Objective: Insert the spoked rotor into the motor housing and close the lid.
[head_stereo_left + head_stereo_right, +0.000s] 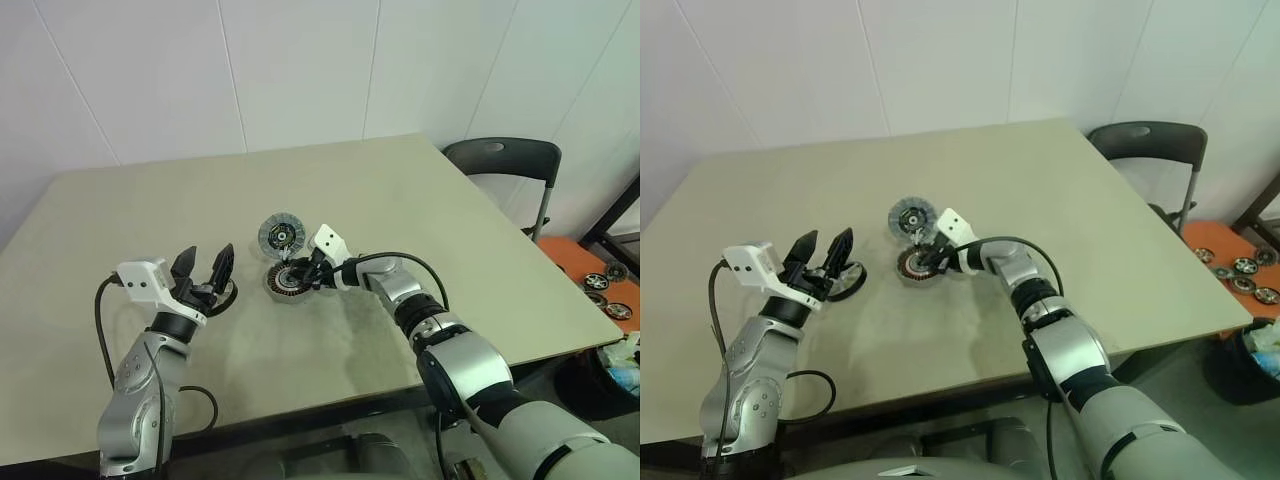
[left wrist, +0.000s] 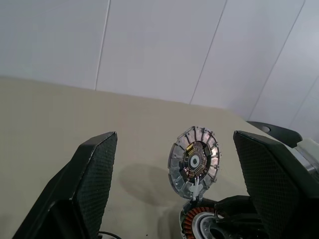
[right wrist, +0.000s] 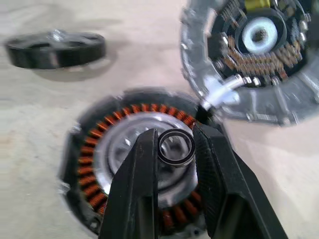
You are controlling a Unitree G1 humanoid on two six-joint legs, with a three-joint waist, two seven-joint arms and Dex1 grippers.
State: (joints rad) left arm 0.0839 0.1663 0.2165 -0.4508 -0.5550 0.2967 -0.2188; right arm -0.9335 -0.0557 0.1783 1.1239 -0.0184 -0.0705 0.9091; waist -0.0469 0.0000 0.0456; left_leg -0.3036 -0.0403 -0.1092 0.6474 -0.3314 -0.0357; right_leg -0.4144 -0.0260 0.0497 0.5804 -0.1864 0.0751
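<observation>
With right tool (image 3: 175,134) clamped on small dark ring (image 3: 177,148), lower squarely onto motor housing (image 3: 94,164) centre, clear of upright lid (image 3: 299,94) behind housing. Then fetch spoked rotor (image 3: 55,47), left of housing, using spread left tool (image 1: 208,255).

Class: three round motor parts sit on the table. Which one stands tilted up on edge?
The lid, propped open behind the motor housing; the housing and the dark ring lie flat.

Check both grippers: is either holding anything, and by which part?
Right gripper pinches a small dark ring by its outer rim, over the centre of the motor housing; whether that ring is loose cannot be told. Left gripper is open, empty.
</observation>
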